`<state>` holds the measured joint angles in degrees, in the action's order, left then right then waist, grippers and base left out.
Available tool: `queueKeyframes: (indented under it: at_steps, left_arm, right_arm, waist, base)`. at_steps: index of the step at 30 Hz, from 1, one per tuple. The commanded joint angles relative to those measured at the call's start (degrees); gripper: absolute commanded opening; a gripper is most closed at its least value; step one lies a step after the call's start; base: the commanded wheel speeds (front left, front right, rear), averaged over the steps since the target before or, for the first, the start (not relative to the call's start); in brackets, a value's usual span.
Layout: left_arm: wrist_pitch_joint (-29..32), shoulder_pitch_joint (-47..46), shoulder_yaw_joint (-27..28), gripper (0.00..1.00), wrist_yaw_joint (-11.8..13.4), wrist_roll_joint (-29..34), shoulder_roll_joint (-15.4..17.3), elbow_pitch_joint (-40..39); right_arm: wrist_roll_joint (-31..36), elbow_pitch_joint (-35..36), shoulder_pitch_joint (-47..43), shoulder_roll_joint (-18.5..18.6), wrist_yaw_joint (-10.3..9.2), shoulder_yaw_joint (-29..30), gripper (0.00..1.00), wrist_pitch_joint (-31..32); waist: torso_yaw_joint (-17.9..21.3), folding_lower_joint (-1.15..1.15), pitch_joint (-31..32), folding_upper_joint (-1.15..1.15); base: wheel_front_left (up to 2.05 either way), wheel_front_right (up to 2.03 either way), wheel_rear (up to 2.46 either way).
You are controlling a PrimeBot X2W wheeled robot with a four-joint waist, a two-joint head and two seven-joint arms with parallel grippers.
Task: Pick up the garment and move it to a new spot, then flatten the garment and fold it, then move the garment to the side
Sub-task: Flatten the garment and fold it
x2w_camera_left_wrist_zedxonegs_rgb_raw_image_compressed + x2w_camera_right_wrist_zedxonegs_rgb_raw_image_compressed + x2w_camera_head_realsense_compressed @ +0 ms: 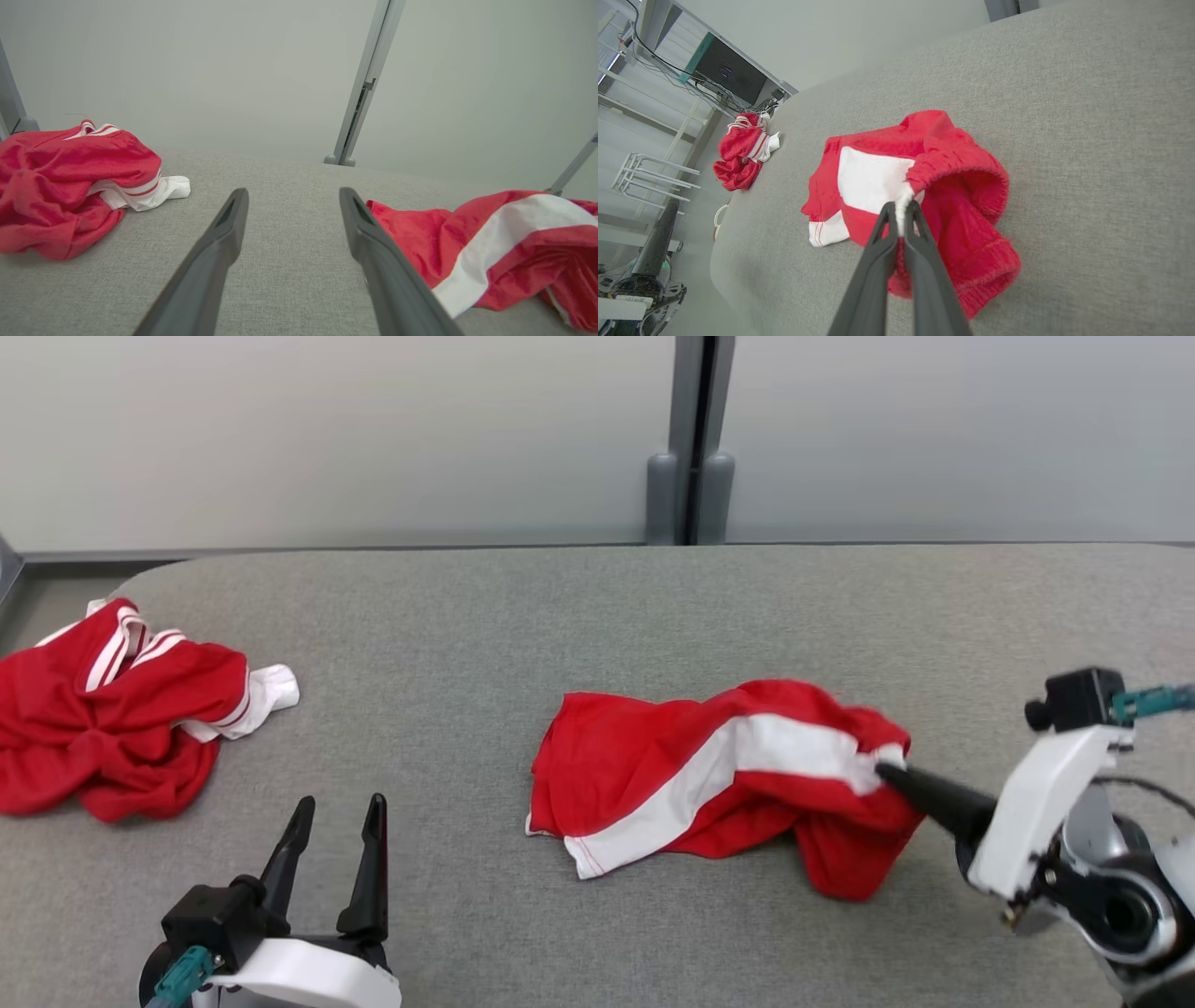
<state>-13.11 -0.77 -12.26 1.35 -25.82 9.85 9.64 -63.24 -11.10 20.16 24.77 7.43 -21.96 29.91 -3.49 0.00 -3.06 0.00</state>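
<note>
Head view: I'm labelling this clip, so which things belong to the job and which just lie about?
Job:
red-and-white shorts
right gripper, shut on their edge

Lying about:
crumpled red-and-white garment, far left
left gripper, open, holding nothing

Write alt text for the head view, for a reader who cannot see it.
The right gripper is shut on the right end of a red garment with a white stripe, crumpled on the middle of a grey table. The left gripper stands open at lower left; a second red garment lies bunched at far left.
</note>
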Motion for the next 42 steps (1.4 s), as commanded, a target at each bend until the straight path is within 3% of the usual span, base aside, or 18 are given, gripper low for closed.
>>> queueKeyframes:
  at_steps: [1,10,18,19,20,21,30,36,42]
  left_arm:
    - [0.22,0.62,-0.12,1.00,0.06,-0.32,0.31,-0.17]
    - [1.48,1.35,-0.83,1.00,0.13,-0.81,0.63,-0.37]
    - [2.25,0.71,-1.52,1.00,-0.19,-1.17,0.76,0.21]
    - [2.35,0.57,-1.64,1.00,-0.23,-1.22,0.74,0.32]
    - [2.41,0.43,-1.78,1.00,-0.21,-1.25,0.70,0.43]
    - [2.53,0.28,-1.91,1.00,-0.25,-1.30,0.65,0.53]
    - [2.57,-0.03,-1.66,1.00,0.23,-1.49,1.26,0.56]
    - [3.77,0.92,-1.52,1.00,0.93,-1.31,2.27,-1.58]
    - [5.49,1.04,-2.60,1.00,1.53,-0.88,2.39,-4.76]
  right_arm:
    - [-0.71,1.75,-2.28,1.21,0.11,-0.24,0.00,1.14]
    - [0.27,9.90,-15.30,7.43,0.11,2.25,0.00,7.91]
    - [5.26,7.74,-19.06,6.07,0.11,5.41,0.00,12.59]
    - [5.80,7.29,-19.06,5.43,0.11,5.80,0.22,12.74]
    - [6.59,6.86,-19.07,4.91,0.11,6.26,0.89,12.80]
    - [7.60,6.34,-19.02,4.29,0.11,6.77,1.00,12.64]
    - [13.31,6.80,-19.27,1.07,0.11,11.02,1.00,11.88]
    - [14.05,13.32,-20.36,-0.54,0.11,18.60,1.00,9.97]
    - [16.62,20.36,-19.58,-3.66,0.11,24.00,1.00,3.01]
  waist:
    - [0.77,0.00,0.63,0.00]
    - [1.46,0.00,0.46,0.00]
    - [1.43,0.00,0.20,0.00]
    - [1.36,0.00,0.17,0.00]
    - [1.29,0.00,0.13,0.00]
    - [1.20,0.00,0.10,0.00]
    - [0.87,0.00,0.53,0.00]
    - [1.06,0.00,1.06,0.00]
    - [1.58,0.00,0.89,0.00]
  base:
    - [0.00,0.00,0.00]
    - [0.00,0.00,0.00]
    - [0.00,0.00,0.00]
    - [0.00,0.00,0.00]
    - [0.00,0.00,0.00]
    - [0.00,0.00,0.00]
    - [0.00,0.00,0.00]
    - [0.00,0.00,0.00]
    - [0.00,0.00,0.00]
